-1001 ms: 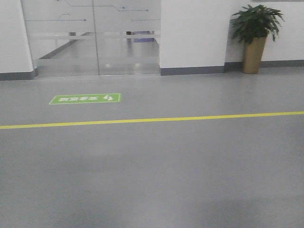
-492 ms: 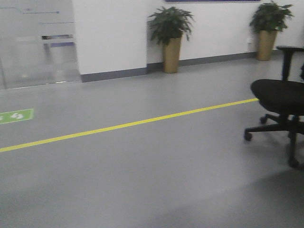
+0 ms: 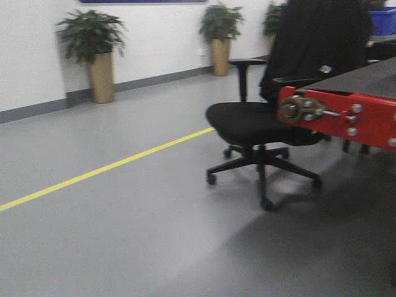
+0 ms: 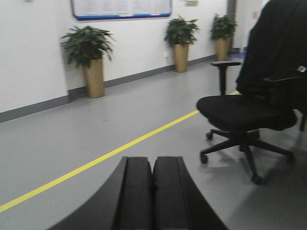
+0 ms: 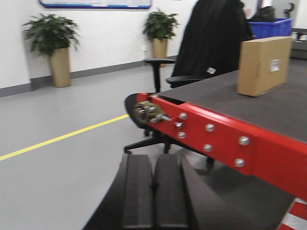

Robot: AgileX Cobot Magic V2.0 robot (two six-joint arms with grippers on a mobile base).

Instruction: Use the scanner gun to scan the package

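The package [image 5: 264, 64] is standing upright on the dark top of the bench [image 5: 225, 93], towards its far side, with one broad tan face turned to the right wrist camera. A small white label [image 5: 275, 65] is showing near the right edge of that face; its print is too small to read. Nothing is touching the box. Behind it a blue bin [image 5: 271, 26] is peeking over its top edge.

The bench's near edge is running along as a red rail [image 5: 225, 139] studded with silver bolts, and a brass fitting [image 5: 146, 111] is sticking out at its left end.

The right gripper [image 5: 153, 163] is hanging low in front of that rail, well apart from the package, its black jaws pressed together and pinching nothing. The left gripper [image 4: 153, 165] is hovering over open floor [image 4: 72, 139], its jaws likewise pressed together with nothing between them.

Beyond the rail's end an office chair [image 3: 260, 124] is sitting on its castors, with a black jacket [image 3: 315, 43] draped over its back. A yellow line [image 3: 105, 167] is crossing the grey floor diagonally and passing behind the chair. Along the white wall [image 3: 37, 55] three potted plants [image 3: 93, 52] are standing in tall tan pots, and a blue-framed notice board [image 4: 120, 8] is hanging above them.
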